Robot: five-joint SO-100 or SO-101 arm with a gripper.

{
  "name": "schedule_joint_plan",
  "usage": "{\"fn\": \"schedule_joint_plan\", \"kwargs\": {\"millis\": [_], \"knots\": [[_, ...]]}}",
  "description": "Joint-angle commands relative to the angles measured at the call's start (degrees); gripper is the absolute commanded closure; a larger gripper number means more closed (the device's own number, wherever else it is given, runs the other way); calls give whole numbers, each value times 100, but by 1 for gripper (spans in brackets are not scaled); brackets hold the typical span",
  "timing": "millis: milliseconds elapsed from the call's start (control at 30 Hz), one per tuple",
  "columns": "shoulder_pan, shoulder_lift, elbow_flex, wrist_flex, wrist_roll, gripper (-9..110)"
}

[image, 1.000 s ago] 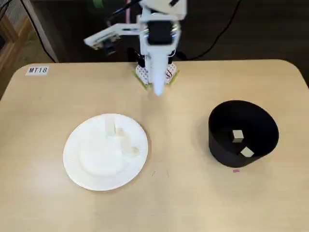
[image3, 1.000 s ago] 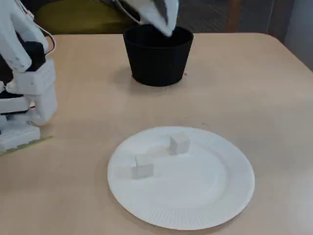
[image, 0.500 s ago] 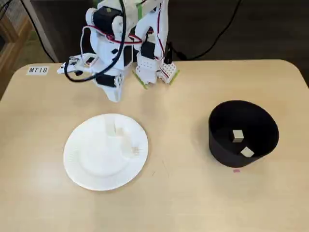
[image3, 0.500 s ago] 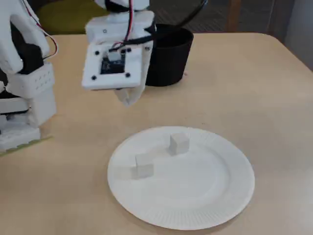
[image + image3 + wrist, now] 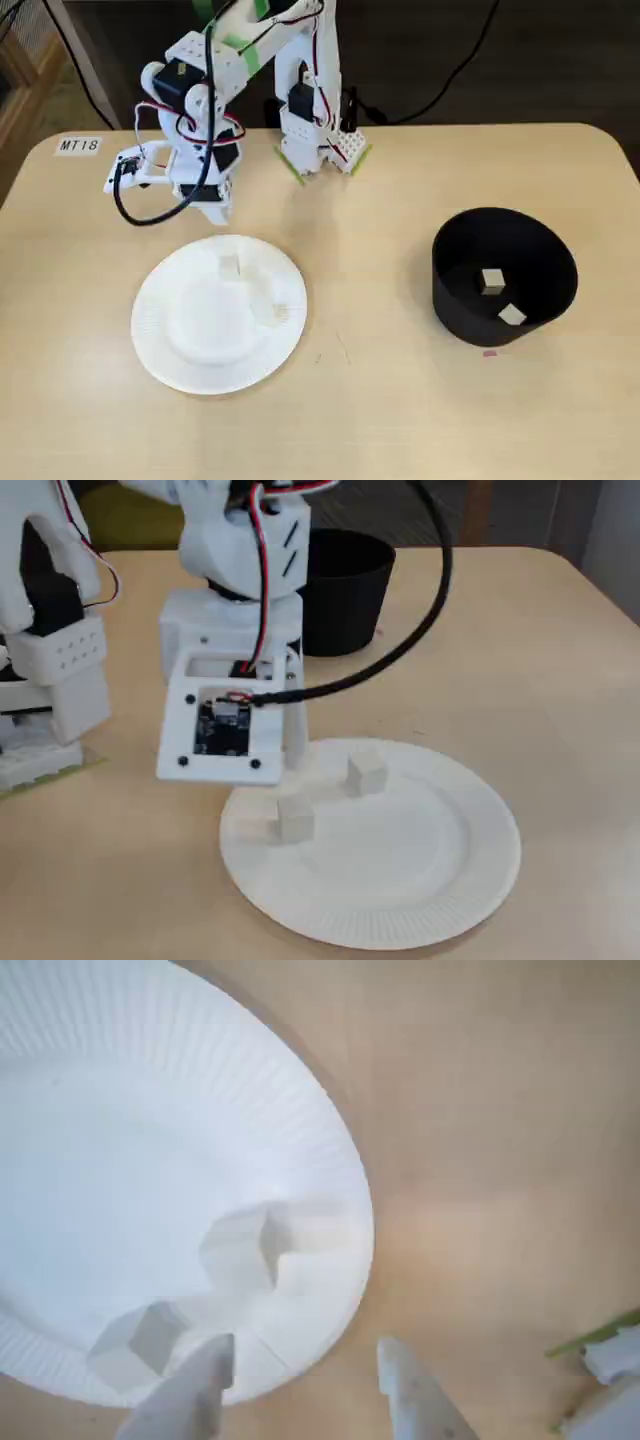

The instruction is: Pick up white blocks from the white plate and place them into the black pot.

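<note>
Wrist view: end effector (image 5: pixel 305 1375) spread, empty, poised over the near rim of the white plate (image 5: pixel 90 1080), one finger above the rim, the other above bare table (image 5: pixel 500 1110). Two blocks (image 5: pixel 238 1252) on the plate; two more inside the black pot (image 5: pixel 503 276).

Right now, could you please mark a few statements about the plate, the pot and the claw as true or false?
1. Two small off-white cubes lie on the round white paper plate. True.
2. The matte black round pot is empty. False: two cubes lie inside.
3. The claw is open and holds nothing. True.
4. The claw hovers over the pot. False: it hangs at the plate's rim.
</note>
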Motion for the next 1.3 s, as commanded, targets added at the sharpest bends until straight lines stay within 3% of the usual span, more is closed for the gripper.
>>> {"fn": "schedule_joint_plan", "kwargs": {"millis": [0,933,1067,1200,1267], "knots": [[0,-88,-18,-123,-88,66],[-334,-1503,-70,-1248,53,67],[-378,-1600,-44,-1582,202,78],[-369,-1644,-70,-1907,545,101],[-378,-1661,-88,-1934,642,104]]}}
